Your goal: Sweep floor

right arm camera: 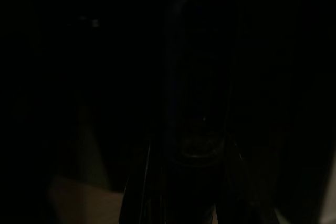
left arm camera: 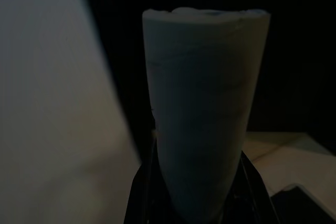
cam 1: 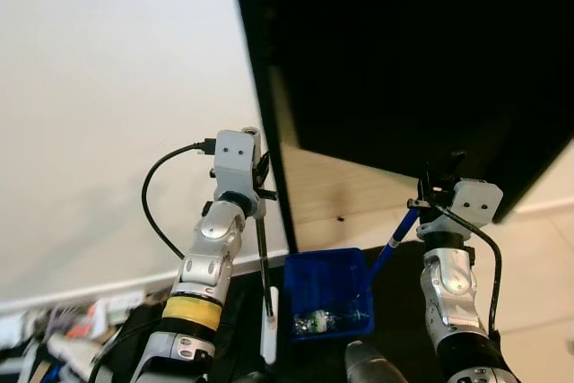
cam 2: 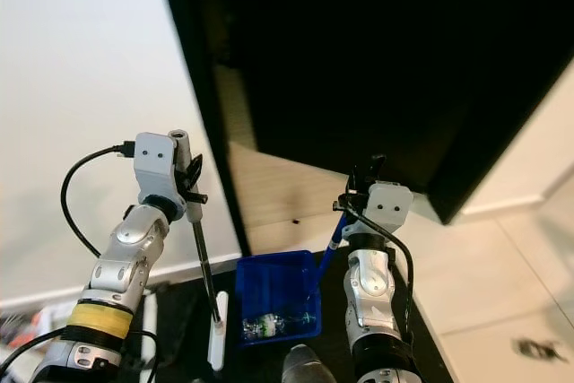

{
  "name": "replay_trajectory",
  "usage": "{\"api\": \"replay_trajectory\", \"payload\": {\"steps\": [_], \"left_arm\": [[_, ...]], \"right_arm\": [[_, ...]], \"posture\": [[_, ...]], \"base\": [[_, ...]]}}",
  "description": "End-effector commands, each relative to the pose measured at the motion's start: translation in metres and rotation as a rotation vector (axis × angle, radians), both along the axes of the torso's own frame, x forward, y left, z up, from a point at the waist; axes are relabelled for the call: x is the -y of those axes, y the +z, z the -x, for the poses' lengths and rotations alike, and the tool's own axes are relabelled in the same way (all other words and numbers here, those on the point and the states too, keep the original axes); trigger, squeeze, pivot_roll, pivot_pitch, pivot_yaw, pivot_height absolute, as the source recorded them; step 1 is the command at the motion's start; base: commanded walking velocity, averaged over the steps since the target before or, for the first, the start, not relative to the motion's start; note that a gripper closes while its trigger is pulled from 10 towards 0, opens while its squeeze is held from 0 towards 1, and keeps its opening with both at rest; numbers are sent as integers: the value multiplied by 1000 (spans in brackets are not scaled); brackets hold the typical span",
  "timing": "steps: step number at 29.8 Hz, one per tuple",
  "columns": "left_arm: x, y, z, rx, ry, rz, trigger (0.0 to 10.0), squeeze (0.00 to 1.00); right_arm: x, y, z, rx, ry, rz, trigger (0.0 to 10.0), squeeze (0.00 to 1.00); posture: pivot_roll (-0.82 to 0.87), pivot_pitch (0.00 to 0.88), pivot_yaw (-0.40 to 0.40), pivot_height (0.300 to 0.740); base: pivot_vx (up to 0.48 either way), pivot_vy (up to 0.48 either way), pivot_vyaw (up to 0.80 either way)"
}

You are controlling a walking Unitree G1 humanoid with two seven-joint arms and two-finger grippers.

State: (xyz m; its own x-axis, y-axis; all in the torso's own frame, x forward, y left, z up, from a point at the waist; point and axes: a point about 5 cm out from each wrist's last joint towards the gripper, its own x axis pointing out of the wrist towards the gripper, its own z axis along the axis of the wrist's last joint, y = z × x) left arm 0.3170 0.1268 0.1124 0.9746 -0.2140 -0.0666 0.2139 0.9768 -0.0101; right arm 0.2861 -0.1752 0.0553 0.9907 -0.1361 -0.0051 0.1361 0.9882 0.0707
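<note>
It looked like a home interior: a plain white wall point(cam 1: 108, 114) filled the frame's left, pale wood flooring point(cam 1: 341, 190) at centre, floor tiles point(cam 2: 502, 266) lower right.

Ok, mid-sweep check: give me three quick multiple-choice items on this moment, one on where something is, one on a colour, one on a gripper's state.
1. Where does the small bottle lie?
A. inside the dustpan
B. on the wooden floor
C. on the white wall

2. What colour is the dustpan?
A. red
B. blue
C. green

3. What is the left gripper doing?
A. hanging open
B. shut on the broom handle
C. pressing the wall

Answers: 1 A, the bottle rests in the pan's lower part; 2 B, pan and handle are blue; 3 B, the broom handle runs down from its grip to the white head.
</note>
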Motion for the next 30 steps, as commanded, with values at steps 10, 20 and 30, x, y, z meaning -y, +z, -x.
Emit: {"api": "replay_trajectory", "payload": {"steps": [10, 20, 30], "left_arm": [[-5, 2, -1, 17, 10, -29, 10000, 0], [-4, 2, -2, 18, 6, -29, 10000, 0], [-3, 2, -2, 19, 2, -30, 10000, 0]], "right_arm": [[-3, 5, -3, 33, -1, -16, 10000, 0], [-3, 5, -2, 33, -2, -16, 10000, 0], [-2, 4, -3, 32, 0, -12, 10000, 0]], "posture": [[-5, 0, 86, 740], [-9, 0, 88, 740], [-12, 0, 87, 740]], "base": [[0, 0, -800], [0, 0, -800], [0, 0, -800]]}}
